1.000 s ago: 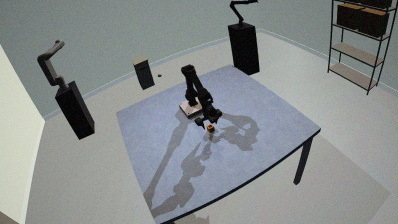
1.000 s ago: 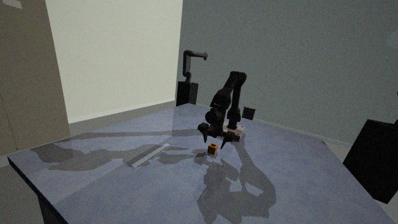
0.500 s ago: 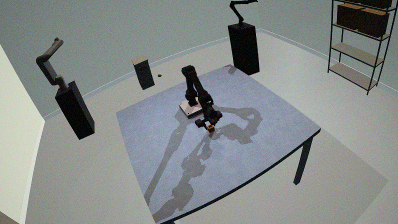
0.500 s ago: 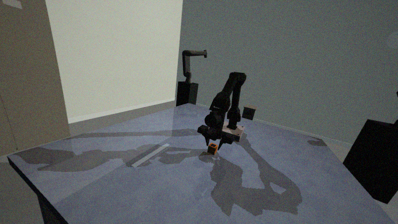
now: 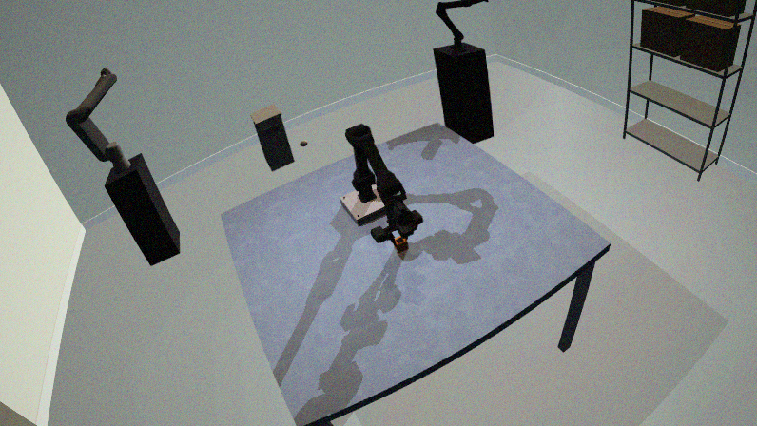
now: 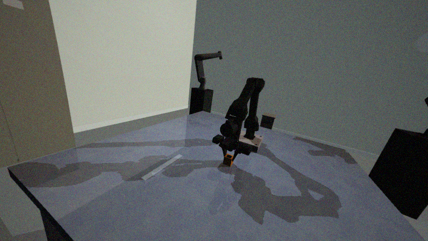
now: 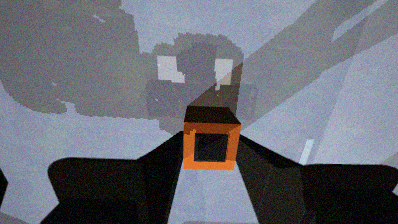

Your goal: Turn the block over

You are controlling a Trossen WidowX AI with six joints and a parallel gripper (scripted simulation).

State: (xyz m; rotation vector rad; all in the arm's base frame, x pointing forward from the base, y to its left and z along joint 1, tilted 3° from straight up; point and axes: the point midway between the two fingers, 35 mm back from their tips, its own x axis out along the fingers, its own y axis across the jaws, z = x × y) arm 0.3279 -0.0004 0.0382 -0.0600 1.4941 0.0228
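Orange block (image 7: 210, 145), small cube, dark square marking on the face turned up toward the wrist camera; stood on the table (image 5: 476, 296) just in front of the arm's base plate (image 5: 361, 207). Gripper (image 7: 210, 165) was half closed, one dark finger pressed to each side of the block, so the block was clamped but apparently not yet lifted; contact with the table could not be confirmed from the exterior view.

Hazards, as judged:
- Grip sat low on narrow side faces; the cube might pivot or slip between the pads once raised.
- Rotation begun too near the surface could jam a corner against the table and knock the block loose.
- Release from too great a height could let it tumble onto a wrong face, marking not downward.

Surface: blue-grey tabletop, matt, crossed by heavy arm shadows; a pale thin strip (image 6: 162, 167) lay well apart from the block.

Room: grey walls, pale floor, two other arms on dark pedestals (image 5: 142, 208), a small dark box (image 5: 272, 137), shelving (image 5: 683, 79) holding brown cartons.
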